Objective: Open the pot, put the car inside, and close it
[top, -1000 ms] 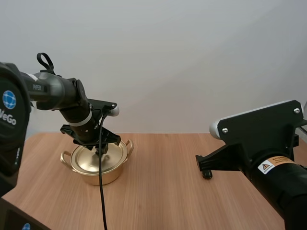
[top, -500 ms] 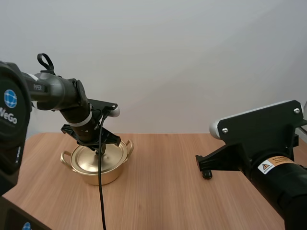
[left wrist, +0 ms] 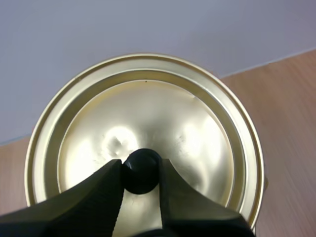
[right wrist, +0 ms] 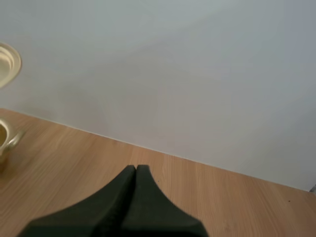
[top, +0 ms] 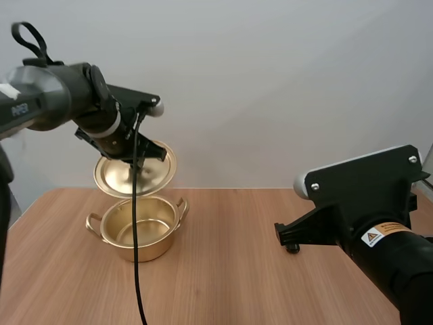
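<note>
My left gripper (left wrist: 139,166) pinches the shiny gold lid (left wrist: 148,108) by its black knob (left wrist: 141,172) above the open pot (top: 152,249); my right gripper (right wrist: 136,170) sits closed, empty

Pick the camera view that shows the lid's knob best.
The left wrist view: the black knob sits close up, pinched by the left gripper at the middle of the lid. In the high view the gripper covers the knob as the lid hangs tilted above the open pot. The right wrist view catches a bit of the lid's rim.
</note>
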You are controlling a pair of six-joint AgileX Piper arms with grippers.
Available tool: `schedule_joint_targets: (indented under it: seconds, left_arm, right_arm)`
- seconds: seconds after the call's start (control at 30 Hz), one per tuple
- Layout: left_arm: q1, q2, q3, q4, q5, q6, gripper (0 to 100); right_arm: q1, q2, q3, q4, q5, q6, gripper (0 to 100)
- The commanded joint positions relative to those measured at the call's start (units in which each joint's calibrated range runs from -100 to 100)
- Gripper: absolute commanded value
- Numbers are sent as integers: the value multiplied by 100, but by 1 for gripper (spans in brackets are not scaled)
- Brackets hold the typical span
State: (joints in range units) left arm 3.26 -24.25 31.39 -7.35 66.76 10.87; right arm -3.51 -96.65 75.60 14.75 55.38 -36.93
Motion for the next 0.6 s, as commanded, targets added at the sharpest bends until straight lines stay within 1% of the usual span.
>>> schedule_joint_targets:
  seconds: [0.0,0.13,0.23,0.3,0.4,0.57]
  left_arm:
    - [0,-429,-474,-139,6,5,0]
    - [0,-908,-1168,-478,416,77,0]
    - [0,-1130,-1788,-587,1144,87,0]
    - [0,-1288,-2099,-616,1320,78,0]
    - [0,-1503,-2546,-630,1320,78,0]
    - [0,-1730,-3273,-640,1394,-32,0]
  right_arm:
    - [3,121,0,-1,18,1,0]
    - [3,610,-29,-1,18,1,0]
    - [3,1136,-148,46,18,-30,0]
    - [3,1586,-282,147,108,-161,0]
    - [3,2532,-626,355,538,-446,0]
    - [3,4309,-1338,337,1177,-481,0]
